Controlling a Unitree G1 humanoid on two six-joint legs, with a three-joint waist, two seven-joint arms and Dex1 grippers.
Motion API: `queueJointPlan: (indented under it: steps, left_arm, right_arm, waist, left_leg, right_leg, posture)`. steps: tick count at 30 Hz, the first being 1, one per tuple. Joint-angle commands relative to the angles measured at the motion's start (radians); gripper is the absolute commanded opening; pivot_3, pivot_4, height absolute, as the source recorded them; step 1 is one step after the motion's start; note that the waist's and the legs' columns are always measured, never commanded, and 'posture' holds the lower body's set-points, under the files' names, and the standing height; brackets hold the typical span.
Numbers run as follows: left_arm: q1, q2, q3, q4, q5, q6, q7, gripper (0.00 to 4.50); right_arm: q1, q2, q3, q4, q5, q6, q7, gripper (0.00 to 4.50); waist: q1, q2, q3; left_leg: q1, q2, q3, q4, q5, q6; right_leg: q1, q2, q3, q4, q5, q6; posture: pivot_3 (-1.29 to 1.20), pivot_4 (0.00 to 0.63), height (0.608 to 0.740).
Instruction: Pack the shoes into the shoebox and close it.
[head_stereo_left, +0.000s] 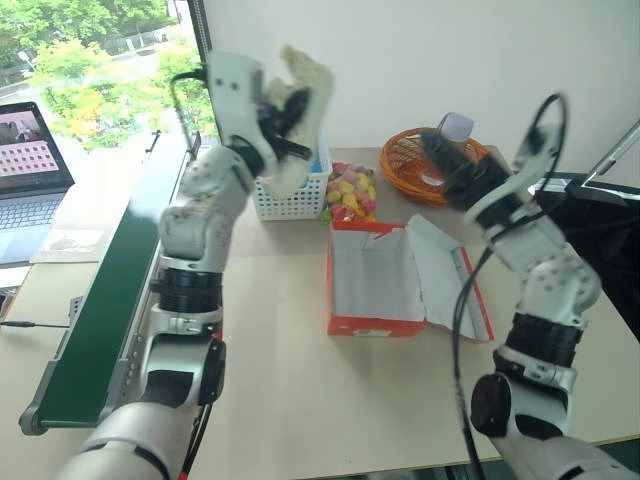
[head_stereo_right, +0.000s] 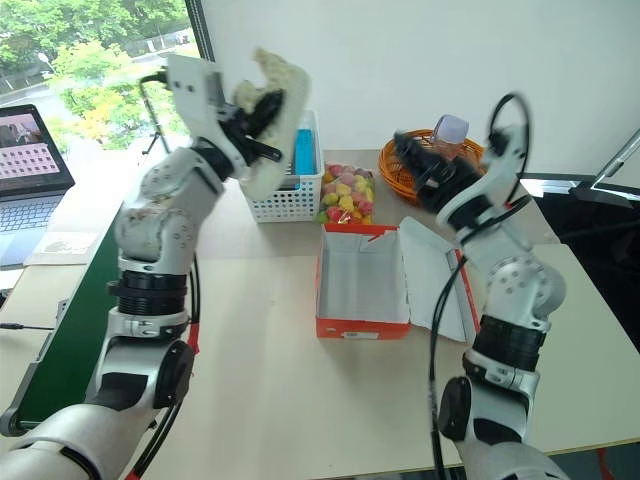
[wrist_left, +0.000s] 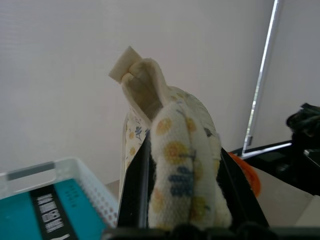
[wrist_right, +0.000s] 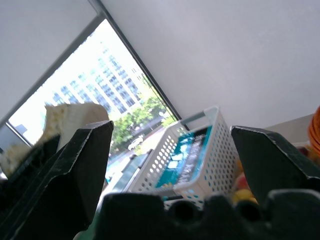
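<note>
Landmark: the shoebox (head_stereo_left: 378, 280), which lies open on the table (head_stereo_left: 290, 390), lid folded flat to its right, pale inside with nothing in it.

Far left of the box, a laptop (head_stereo_left: 28, 165) stands with its screen lit at the table's left edge. Between it and the box runs a long dark green conveyor (head_stereo_left: 100, 300), lying from near edge toward the window.

The left hand (head_stereo_left: 288, 112) is raised well above the table, up and to the left of the box, in front of the white basket (head_stereo_left: 295, 195). Its fingers are clamped on a shoe (head_stereo_left: 305, 95): a cream piece with a small flower print, held upright, its heel loop topmost in the left wrist view. Only one shoe can be made out.

The basket sits just behind the box's left corner and holds a teal packet (head_stereo_right: 303, 152). Right beside it, touching the box's back wall, lies a bag of coloured sweets (head_stereo_left: 350, 192).

Behind the lid, an orange wire basket (head_stereo_left: 415, 160) stands with a pale cup-like thing in it.

The right hand (head_stereo_left: 440, 165) hovers above and behind the box's right end, in front of the orange basket, its fingers spread wide with nothing between them.
</note>
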Motion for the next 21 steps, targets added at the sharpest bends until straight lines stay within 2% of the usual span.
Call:
queueJointPlan:
  steps: [1,6,10,21]
  left_arm:
    - [-0.058,-0.026,-0.006,-0.045,-0.021,-0.008,-0.016,0.16]
    - [-0.076,-0.085,-0.033,-0.038,-0.030,-0.001,-0.029,0.16]
    - [-0.077,-0.124,-0.048,-0.038,-0.026,0.001,-0.033,0.16]
    - [-0.065,-0.130,-0.061,-0.032,-0.015,0.009,-0.057,0.16]
  right_arm:
    - [-0.016,-0.001,-0.054,-0.031,0.146,0.072,-0.139,4.50]
    - [-0.010,0.006,-0.064,-0.054,0.280,0.092,-0.251,4.50]
    - [0.000,-0.006,-0.046,-0.058,0.323,0.079,-0.292,4.50]
    - [-0.029,-0.035,0.000,-0.077,0.456,0.065,-0.337,4.50]
  waist:
    - [-0.003,0.000,0.000]
    - [-0.009,0.004,0.001]
    - [-0.007,0.004,0.001]
    - [-0.018,0.006,0.002]
  left_leg:
    - [0.000,0.000,0.000,0.000,0.000,0.000]
    - [0.000,0.000,0.000,0.000,0.000,0.000]
    - [-0.001,-0.001,0.000,0.000,0.000,0.000]
    - [-0.001,-0.001,-0.001,0.000,0.000,0.000]
  right_leg:
    - [0.000,0.000,0.000,0.000,0.000,0.000]
    - [0.000,0.000,0.001,0.000,0.000,0.000]
    - [0.000,0.000,0.001,0.000,0.000,0.001]
    - [0.000,0.000,0.001,0.000,0.000,0.001]
  posture:
    - [0.00,0.150,0.740]
    - [0.00,0.150,0.740]
    - [0.00,0.150,0.740]
    - [0.00,0.150,0.740]
